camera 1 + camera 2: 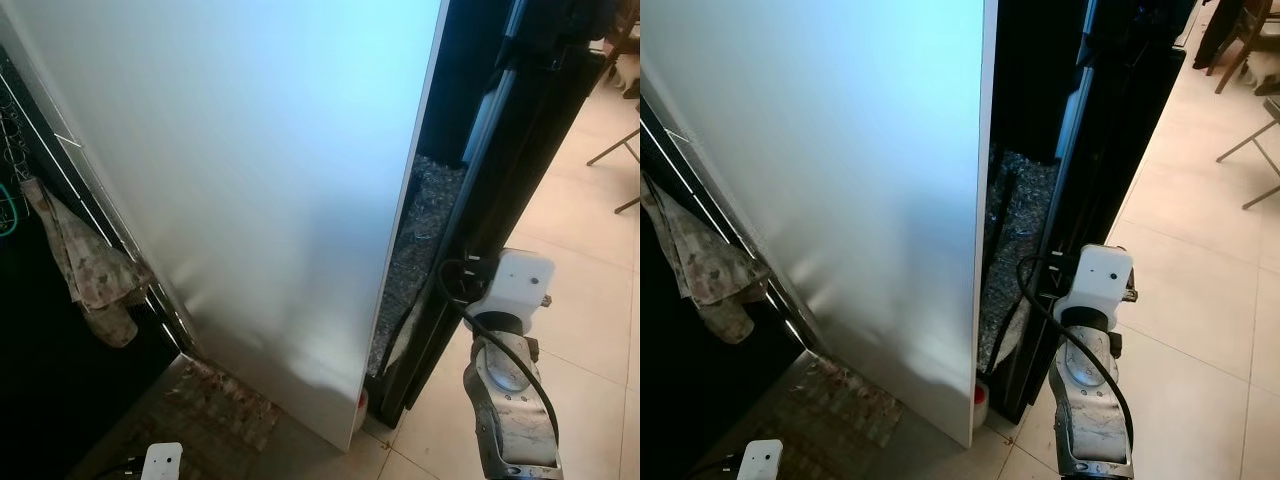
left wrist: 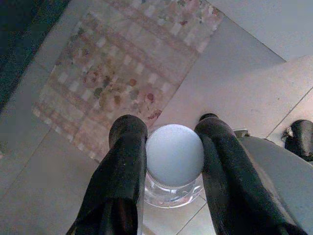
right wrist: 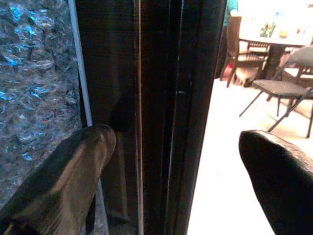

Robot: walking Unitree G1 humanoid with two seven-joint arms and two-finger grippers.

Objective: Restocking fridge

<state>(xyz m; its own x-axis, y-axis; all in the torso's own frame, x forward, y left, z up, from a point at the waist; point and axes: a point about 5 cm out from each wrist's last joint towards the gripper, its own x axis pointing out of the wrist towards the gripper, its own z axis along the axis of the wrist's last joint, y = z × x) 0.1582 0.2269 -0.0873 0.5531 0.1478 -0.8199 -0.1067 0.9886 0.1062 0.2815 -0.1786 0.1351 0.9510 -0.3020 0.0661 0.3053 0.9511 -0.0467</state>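
Note:
My left gripper (image 2: 170, 126) is shut on a clear bottle with a round white cap (image 2: 174, 154), held low over the floor; its white wrist (image 1: 160, 462) shows at the bottom edge of the head views. My right arm (image 1: 510, 380) reaches forward to the tall black fridge door (image 1: 500, 170). In the right wrist view, my right gripper (image 3: 178, 137) is open, and the door's black edge (image 3: 156, 112) stands between its fingers. A large silver fridge panel (image 1: 250, 180) rises to the left of the door. Crinkled, shiny wrap (image 1: 420, 230) shows in the gap.
A patterned rug (image 1: 215, 400) lies on the tiled floor below the panel. A cloth (image 1: 95, 270) hangs from a dark appliance at the left. Folding chairs (image 1: 1255, 150) and a table (image 3: 274, 34) stand at the right. A small red-topped thing (image 1: 980, 395) sits at the fridge's base.

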